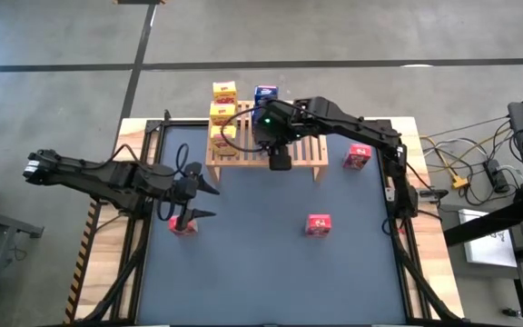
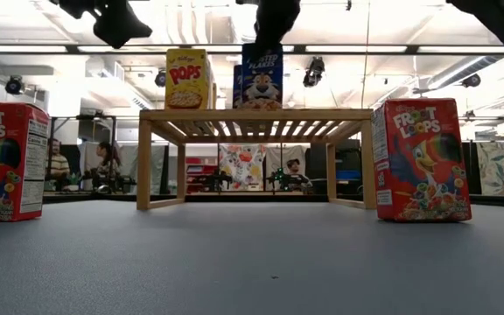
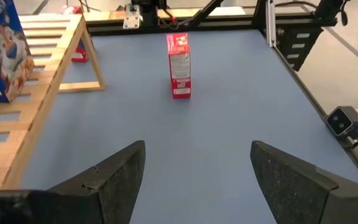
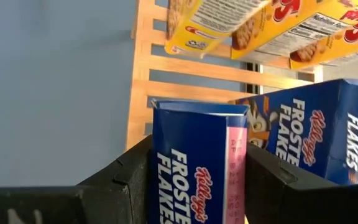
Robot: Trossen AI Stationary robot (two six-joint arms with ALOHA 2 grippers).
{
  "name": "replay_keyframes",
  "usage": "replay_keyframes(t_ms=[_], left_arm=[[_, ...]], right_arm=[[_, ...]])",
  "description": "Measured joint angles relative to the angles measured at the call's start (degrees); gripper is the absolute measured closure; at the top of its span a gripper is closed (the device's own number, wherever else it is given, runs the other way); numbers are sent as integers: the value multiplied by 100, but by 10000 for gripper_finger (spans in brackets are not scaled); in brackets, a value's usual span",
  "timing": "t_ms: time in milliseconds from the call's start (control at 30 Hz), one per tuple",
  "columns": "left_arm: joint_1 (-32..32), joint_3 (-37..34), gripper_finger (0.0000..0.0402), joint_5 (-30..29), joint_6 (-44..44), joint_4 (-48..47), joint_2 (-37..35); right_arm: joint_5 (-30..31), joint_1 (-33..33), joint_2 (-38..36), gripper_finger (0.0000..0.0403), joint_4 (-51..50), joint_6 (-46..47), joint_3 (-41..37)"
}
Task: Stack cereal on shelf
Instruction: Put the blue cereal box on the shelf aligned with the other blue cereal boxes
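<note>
right gripper (image 4: 197,180) pinches a blue cereal box (image 4: 197,162) over the shelf (image 1: 302,150); left gripper (image 3: 194,171) spread above table.

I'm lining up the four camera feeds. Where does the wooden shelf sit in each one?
High view: shelf at the table's far edge, centre, under the right arm.
Low view: centre, in the distance, seen from the side.
Left wrist view: slatted top and one leg at the picture's left edge.
Right wrist view: slats behind the cereal boxes.
Shared landmark: blue Frosted Flakes box on its slats.
</note>
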Motion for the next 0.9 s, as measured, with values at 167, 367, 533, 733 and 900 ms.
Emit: replay_keyframes(t_ms=[167,367,533,733,900], left_arm=[[0,-68,126,1,-8,25,-6],[2,-68,126,0,-8,31,-77],[9,-66,126,0,1,28,-94],[9,-66,126,0,12,23,-94],[7,-66,126,0,52,21,-94]], right_arm=[[-1,-4,24,225,97,-54,0],[0,-27,-6,225,257,-79,7],[0,-61,-29,226,360,-97,7],[-94,-127,-29,231,371,-91,7],[-454,-186,-31,232,386,-36,7]])
